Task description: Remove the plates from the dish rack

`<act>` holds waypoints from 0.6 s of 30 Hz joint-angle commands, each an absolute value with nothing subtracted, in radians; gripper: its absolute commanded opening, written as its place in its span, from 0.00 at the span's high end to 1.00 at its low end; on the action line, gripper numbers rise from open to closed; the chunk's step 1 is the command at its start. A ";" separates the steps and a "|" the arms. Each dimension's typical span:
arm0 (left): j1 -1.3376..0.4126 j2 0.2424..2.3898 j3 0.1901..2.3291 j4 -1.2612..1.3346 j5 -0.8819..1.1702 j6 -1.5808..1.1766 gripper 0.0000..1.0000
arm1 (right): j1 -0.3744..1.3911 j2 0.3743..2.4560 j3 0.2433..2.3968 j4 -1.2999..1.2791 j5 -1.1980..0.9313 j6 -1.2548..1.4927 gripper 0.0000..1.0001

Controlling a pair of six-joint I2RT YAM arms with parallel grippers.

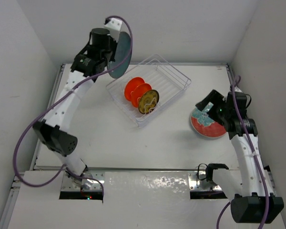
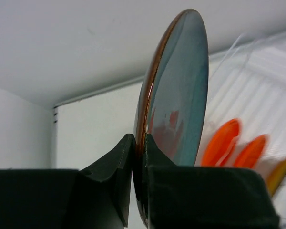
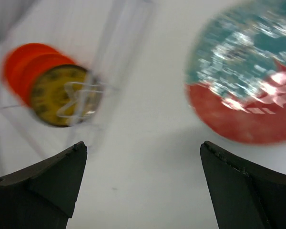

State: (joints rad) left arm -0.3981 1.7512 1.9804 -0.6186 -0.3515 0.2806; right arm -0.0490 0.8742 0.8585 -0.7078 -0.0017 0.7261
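My left gripper (image 1: 110, 50) is shut on the rim of the dark grey plate (image 1: 120, 56) and holds it on edge, high above the table, left of the dish rack (image 1: 174, 76). In the left wrist view the plate (image 2: 181, 95) stands upright between the fingers (image 2: 115, 164). Two small orange plates (image 1: 135, 89) and the yellow-brown patterned plate (image 1: 148, 101) stand in the rack. The red plate with teal splotches (image 1: 207, 127) lies flat on the table at the right. My right gripper (image 1: 205, 107) is open and empty above the table, at that plate's left edge (image 3: 243, 86).
White walls close in the table on the left, back and right. The rack sits diagonally at the back centre. The orange plates (image 3: 31, 64) and the patterned plate (image 3: 62, 95) show blurred in the right wrist view.
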 commanded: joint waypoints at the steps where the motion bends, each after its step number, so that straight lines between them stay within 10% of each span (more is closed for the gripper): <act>1: -0.423 1.611 2.057 -0.475 -0.215 0.096 1.00 | -0.041 0.926 0.922 -0.358 -0.346 0.733 0.01; 9: -0.420 1.499 1.746 0.020 0.495 -0.629 1.00 | -0.041 1.219 1.151 0.162 -0.787 0.929 0.01; 18: -0.437 1.558 1.585 0.291 0.641 -0.880 1.00 | -0.040 1.279 1.170 0.196 -0.764 0.904 0.11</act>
